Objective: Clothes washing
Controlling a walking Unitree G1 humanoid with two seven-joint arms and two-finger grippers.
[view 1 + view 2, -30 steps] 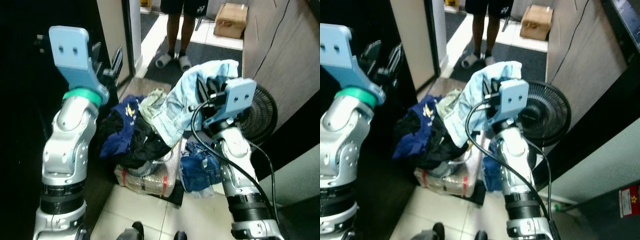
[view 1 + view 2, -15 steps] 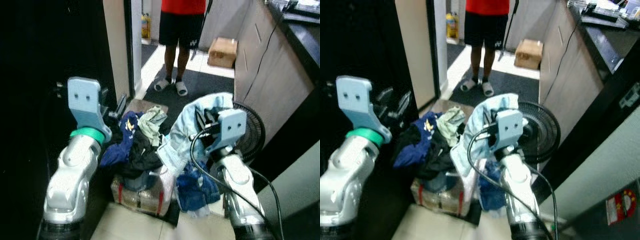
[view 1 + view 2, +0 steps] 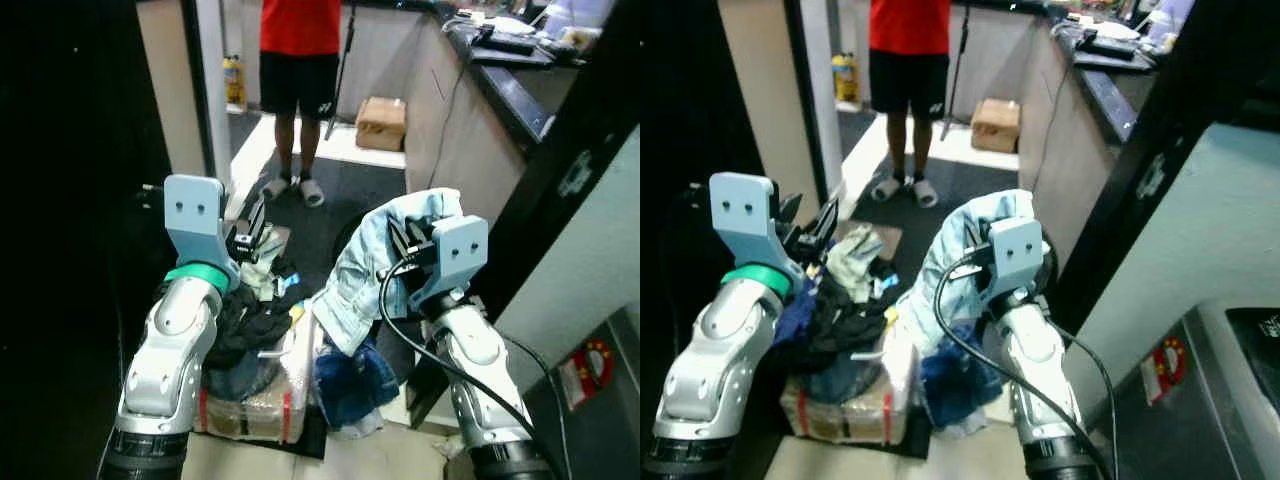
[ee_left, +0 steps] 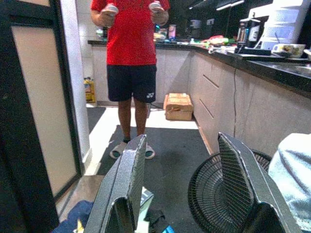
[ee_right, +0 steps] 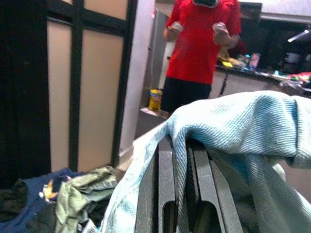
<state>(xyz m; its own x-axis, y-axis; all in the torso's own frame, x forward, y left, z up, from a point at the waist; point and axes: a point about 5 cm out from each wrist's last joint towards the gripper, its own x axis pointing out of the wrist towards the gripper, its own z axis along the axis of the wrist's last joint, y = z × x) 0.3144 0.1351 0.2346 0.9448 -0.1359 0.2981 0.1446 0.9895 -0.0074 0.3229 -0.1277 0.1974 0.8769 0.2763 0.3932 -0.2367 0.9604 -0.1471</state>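
Right now, with the pile (image 3: 250, 330) of clothes on the floor as the landmark:

Jeans: the pale denim jeans (image 3: 365, 270) hang just right of the pile and above it, draped over the right gripper (image 5: 187, 194).
Right gripper: clenched on a fold of the jeans; in the wrist view the cloth runs between the black fingers (image 5: 165, 184) and spills over both sides.
Left gripper: the left gripper (image 4: 182, 184) is raised over the pile's far edge, jaws spread wide, holding nothing.
Handling: I'd judge the denim soft and floppy but fairly heavy for cloth, not fragile, not slippery; most of it dangles free and may swing or drag.
Where to hold: a thick bunched fold or the waistband seems safest; a thin edge could slide out.
Person: stands beyond the pile, on the far floor.
Fan: the fan (image 4: 214, 189) sits right of the pile, behind the jeans.
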